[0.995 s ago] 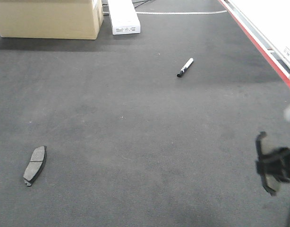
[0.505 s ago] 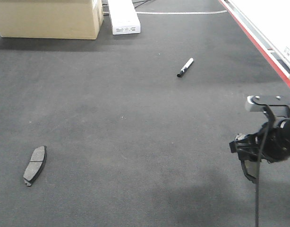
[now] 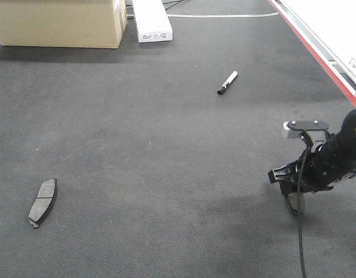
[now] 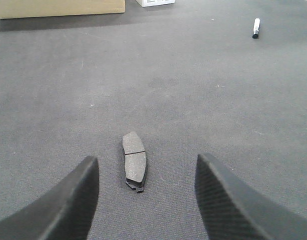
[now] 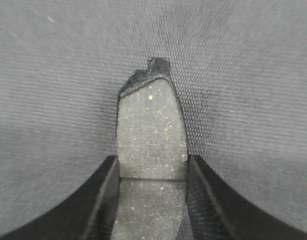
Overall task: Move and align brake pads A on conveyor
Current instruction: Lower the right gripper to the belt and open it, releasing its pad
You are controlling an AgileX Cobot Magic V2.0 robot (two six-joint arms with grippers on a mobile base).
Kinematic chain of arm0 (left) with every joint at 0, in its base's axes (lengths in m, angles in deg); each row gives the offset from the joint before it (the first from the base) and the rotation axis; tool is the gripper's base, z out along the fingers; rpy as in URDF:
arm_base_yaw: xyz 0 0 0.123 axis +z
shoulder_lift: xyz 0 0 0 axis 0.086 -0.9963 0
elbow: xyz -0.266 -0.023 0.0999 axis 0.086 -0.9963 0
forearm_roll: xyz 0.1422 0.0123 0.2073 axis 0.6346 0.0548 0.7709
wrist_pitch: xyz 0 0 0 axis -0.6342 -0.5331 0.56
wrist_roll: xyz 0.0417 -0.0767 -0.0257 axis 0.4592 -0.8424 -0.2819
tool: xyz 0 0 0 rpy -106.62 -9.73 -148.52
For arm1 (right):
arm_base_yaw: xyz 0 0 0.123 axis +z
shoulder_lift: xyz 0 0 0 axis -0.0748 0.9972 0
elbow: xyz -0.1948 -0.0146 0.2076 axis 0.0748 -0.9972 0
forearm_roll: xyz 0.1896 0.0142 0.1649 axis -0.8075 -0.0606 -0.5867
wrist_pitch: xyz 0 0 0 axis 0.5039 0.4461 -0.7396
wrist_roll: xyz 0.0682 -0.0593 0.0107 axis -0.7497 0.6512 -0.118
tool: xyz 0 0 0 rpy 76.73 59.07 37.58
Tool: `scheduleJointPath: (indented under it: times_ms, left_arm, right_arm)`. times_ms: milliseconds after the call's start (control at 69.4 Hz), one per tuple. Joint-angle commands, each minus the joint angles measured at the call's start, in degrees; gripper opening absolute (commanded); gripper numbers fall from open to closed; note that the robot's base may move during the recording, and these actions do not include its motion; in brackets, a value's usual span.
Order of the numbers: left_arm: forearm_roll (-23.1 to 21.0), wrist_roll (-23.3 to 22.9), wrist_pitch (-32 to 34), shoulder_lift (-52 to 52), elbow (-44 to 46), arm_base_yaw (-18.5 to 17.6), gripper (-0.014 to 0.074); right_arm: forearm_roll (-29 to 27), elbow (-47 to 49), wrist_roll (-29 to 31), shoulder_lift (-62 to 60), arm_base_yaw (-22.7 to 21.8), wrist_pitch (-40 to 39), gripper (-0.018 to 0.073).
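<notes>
One brake pad (image 3: pixel 43 202), grey with a central groove, lies flat on the dark conveyor (image 3: pixel 166 145) at the near left. In the left wrist view this pad (image 4: pixel 134 161) lies ahead of my left gripper (image 4: pixel 146 159), which hangs open above the belt, apart from the pad. My right gripper (image 3: pixel 291 198) is low at the belt's right side, shut on a second brake pad (image 5: pixel 151 125). That pad sticks out forward past the fingertips (image 5: pixel 109 172). Whether its tip touches the belt I cannot tell.
A black-and-white marker pen (image 3: pixel 227 83) lies on the belt at the far middle right. A cardboard box (image 3: pixel 59 23) and a white box (image 3: pixel 151 20) stand at the far left. The red edge stripe (image 3: pixel 317 52) runs along the right side.
My right gripper, with the pad in it, has come in from the right edge, moving left over the belt. The pad at the left and the pen have not moved.
</notes>
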State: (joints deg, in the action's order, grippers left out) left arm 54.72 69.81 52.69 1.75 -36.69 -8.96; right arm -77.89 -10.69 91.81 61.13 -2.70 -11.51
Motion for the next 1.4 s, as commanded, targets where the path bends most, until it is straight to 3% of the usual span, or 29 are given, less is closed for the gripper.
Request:
scheduleJointPath:
  times_ms: [0,130,288,432,764,923,1124,1384]
  left_arm:
    - [-0.82,-0.23,4.51,-0.76,1.39,-0.25,0.0396]
    - [-0.82,-0.23,4.51,-0.76,1.39,-0.25,0.0396]
    - [-0.82,-0.23,4.51,-0.76,1.39,-0.25,0.0396]
    - [-0.82,-0.23,4.51,-0.76,1.39,-0.25,0.0396]
    - [-0.82,-0.23,4.51,-0.76,1.39,-0.25,0.0396]
    - [-0.82,-0.23,4.51,-0.76,1.39,-0.25,0.0396]
    - [-0.82,-0.23,4.51,-0.76,1.39,-0.25,0.0396]
    - [-0.82,-0.23,4.51,-0.76,1.39,-0.25,0.0396]
  right_arm:
    - [-0.23,1.96,0.88,-1.09,-0.14,-2.05,0.0111]
    - [-0.23,2.18,1.21,-0.29,-0.14,-1.31,0.0186]
    - [-0.17,2.18,2.1,-0.13,-0.14,-0.71,0.0372]
    - [-0.23,2.18,1.29,-0.69,-0.14,-2.45,0.047]
    - [0.01,1.87,1.03,-12.85,-0.14,-3.87,0.0473]
    - [0.34,-3.51,-0.32,-22.31,-0.14,-8.39,0.0473]
    - [9.4,-13.0,-9.49,-35.26,-0.14,-13.87,0.0473]
    - [20.6,-19.61,-18.05,-47.48,-0.14,-8.97,0.0473]
